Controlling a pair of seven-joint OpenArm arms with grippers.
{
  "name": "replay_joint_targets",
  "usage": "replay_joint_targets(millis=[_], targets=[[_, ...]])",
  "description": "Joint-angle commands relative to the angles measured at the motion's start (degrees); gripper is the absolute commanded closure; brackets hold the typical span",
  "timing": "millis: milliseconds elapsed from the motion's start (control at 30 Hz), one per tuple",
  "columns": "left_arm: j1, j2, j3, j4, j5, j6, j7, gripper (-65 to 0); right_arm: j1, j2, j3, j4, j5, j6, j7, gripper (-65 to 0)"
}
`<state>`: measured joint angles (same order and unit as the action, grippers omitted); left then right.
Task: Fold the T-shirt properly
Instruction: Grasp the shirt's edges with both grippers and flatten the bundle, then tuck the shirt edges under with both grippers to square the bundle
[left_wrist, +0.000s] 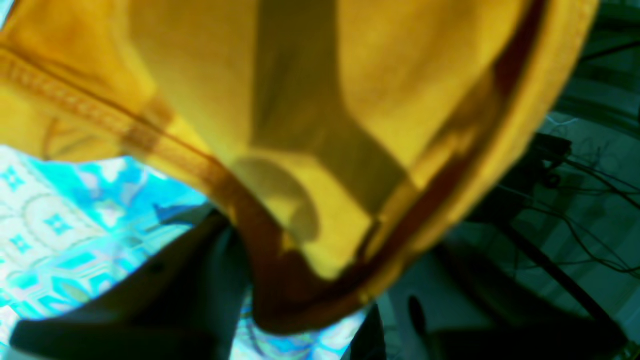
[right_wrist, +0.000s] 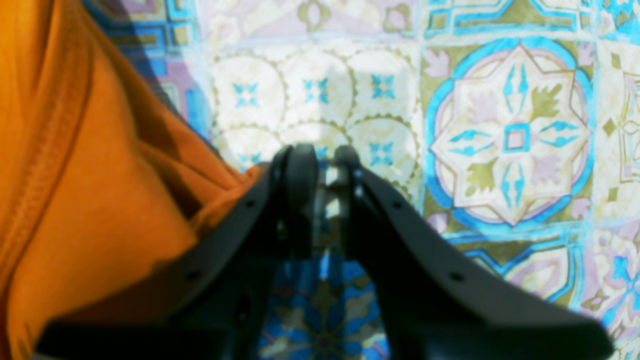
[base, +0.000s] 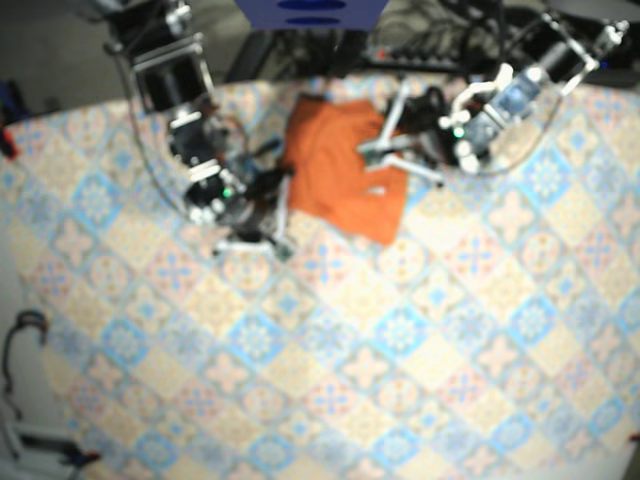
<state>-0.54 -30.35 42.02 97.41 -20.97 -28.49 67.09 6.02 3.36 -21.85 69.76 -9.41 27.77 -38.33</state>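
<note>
- Base view: the orange T-shirt (base: 335, 165) lies in a rumpled block near the far edge of the patterned counter (base: 400, 350), between my two arms.
- The left tool (base: 385, 165) sits at the shirt's edge on that view's right, its pale fingers over the cloth there.
- The right tool (base: 268, 215) is on the other side, just beside the shirt's edge and over the bare tile pattern.
- Left wrist view: the T-shirt (left_wrist: 350, 100) fills most of the frame, up close and raised off the counter (left_wrist: 60, 225), and a stitched hem runs across it.
- The cloth sags down between the two dark fingers (left_wrist: 165, 295). It covers their tips, but this tool is pinching the shirt.
- Off to the right of that view I see dark floor and loose cables (left_wrist: 585, 200) beyond the counter edge.
- Right wrist view: the right tool (right_wrist: 324, 160) has its fingers almost pressed together. Only a thin slit is left, the tile print shows through it, and nothing is in it.
- The T-shirt (right_wrist: 90, 200) is bunched along the left of this view, right up against the outer side of the nearer finger. The rest is bare counter (right_wrist: 510, 135).
</note>
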Motion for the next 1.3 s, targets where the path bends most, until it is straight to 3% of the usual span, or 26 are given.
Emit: replay_joint_targets(millis=[0,500,933,1267], targets=[[-1.5,-0.6,-0.5,0.7,0.0,0.1,-0.2,-14.3,-0.2,-0.1,-0.4,-0.1,-0.2,0.8,-1.9,-9.2],[-2.4,-0.3,-0.5,-6.4,0.2,0.1,-2.5,-14.5,-1.8,-0.1,-1.9,0.6,-0.3,0.8,-1.9,-9.0],[-8.7,-0.3,-0.4,-10.1,-0.3,0.1,-2.6,-14.5,-2.8,0.2,-4.5,5.0,-0.3,0.8,-6.8,-9.0],[-11.7,3.1,-0.5,-11.3,0.2,0.1,-2.4,-14.5,-5.5,1.2,-4.7,9.0,-0.3,0.8,-8.8,-9.0]])
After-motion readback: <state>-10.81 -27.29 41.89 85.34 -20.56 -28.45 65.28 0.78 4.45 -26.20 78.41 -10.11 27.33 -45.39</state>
